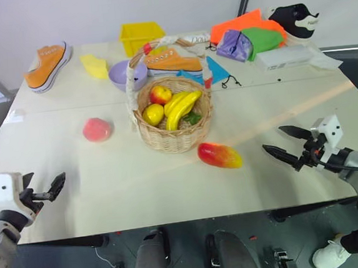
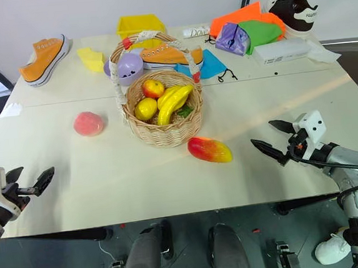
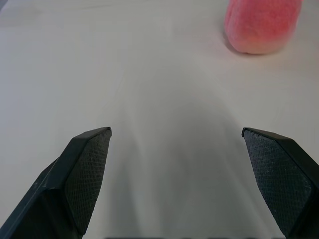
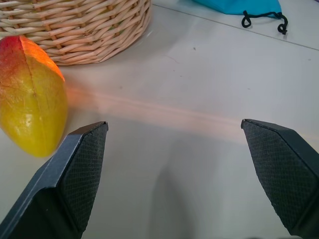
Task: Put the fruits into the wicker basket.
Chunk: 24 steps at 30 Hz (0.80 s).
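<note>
A pinkish-red peach (image 1: 97, 129) lies on the white table, left of the wicker basket (image 1: 174, 139). A red-to-yellow mango (image 1: 219, 155) rests just in front of the basket on its right side. The basket holds bananas, a lemon and an apple under its taped handle. My left gripper (image 1: 45, 191) hovers open near the table's front left, well short of the peach (image 3: 261, 25). Open too, my right gripper (image 1: 281, 142) sits at the front right, pointing toward the mango (image 4: 31, 97), with nothing between its fingers.
Behind the basket stand a lilac bowl (image 1: 124, 74), a yellow bin (image 1: 140, 35) and an orange shoe (image 1: 174, 61). Another orange shoe (image 1: 47, 66) lies at the back left. Coloured bags (image 1: 249, 37), a white box (image 1: 284, 56) and a black shoe (image 1: 294, 18) crowd the back right.
</note>
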Tool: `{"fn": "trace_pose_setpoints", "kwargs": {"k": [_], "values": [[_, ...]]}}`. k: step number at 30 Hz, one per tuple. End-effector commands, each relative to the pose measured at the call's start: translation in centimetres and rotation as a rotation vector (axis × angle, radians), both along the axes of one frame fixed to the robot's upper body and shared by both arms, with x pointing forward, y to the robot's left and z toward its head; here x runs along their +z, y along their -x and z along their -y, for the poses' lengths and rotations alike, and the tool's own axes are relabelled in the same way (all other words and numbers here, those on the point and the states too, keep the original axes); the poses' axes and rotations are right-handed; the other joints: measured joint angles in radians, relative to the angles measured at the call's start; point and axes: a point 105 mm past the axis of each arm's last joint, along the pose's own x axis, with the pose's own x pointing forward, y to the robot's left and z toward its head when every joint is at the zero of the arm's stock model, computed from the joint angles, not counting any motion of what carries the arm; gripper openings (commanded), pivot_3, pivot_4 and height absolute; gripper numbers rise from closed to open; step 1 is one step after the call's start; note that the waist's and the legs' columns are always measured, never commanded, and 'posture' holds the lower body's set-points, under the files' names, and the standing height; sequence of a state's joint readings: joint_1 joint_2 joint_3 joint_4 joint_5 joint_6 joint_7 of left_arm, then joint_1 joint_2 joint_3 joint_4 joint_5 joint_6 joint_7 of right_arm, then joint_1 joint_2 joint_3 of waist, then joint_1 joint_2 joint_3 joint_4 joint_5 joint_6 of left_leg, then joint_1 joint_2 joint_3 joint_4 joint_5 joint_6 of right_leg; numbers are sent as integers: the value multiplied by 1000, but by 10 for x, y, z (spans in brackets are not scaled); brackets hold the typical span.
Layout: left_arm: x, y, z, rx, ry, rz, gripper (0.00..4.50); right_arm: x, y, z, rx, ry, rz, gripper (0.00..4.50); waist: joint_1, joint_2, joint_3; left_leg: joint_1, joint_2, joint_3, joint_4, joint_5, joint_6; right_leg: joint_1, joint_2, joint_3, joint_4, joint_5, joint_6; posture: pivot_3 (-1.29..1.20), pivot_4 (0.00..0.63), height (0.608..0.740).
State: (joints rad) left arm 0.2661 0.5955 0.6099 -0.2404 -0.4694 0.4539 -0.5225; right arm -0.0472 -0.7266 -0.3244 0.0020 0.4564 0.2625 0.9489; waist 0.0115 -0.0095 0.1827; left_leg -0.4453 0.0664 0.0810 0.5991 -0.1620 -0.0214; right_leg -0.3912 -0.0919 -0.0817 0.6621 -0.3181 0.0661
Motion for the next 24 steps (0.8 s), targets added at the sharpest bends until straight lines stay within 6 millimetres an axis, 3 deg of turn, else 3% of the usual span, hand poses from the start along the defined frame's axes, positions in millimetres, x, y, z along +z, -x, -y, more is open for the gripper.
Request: {"fn": "trace_pose_setpoints", "kwargs": {"k": [1,8,14,19,22,24], "values": [[14,-1,-1,-15,-29,37,4492,18,-1,2,4,22,61,4466,1,0,0,0,0,0,0,0,0,0,0,0,0,0,0,0,150,740],[17,-8,0,-2,-32,50,4492,19,-1,-3,11,32,70,4466,1,0,0,0,0,0,0,0,0,0,-1,0,0,0,0,0,150,740],[34,-23,19,-38,-14,111,4492,32,1,-25,106,55,93,4466,1,0,0,0,0,0,0,0,0,2,0,0,0,0,0,0,150,740],[50,-52,34,-22,-122,120,4492,48,14,-58,256,63,91,4466,3,-1,0,0,0,0,0,1,2,2,1,0,0,1,2,0,150,740],[57,-78,62,-73,-165,125,4492,50,35,-92,429,77,49,4466,6,-1,0,-1,0,0,0,1,2,4,3,0,0,2,3,0,150,740],[59,-89,71,-80,-166,116,4492,51,45,-106,504,88,28,4466,4,-2,0,-2,0,-1,0,2,2,4,4,0,0,2,3,0,150,740]]}}
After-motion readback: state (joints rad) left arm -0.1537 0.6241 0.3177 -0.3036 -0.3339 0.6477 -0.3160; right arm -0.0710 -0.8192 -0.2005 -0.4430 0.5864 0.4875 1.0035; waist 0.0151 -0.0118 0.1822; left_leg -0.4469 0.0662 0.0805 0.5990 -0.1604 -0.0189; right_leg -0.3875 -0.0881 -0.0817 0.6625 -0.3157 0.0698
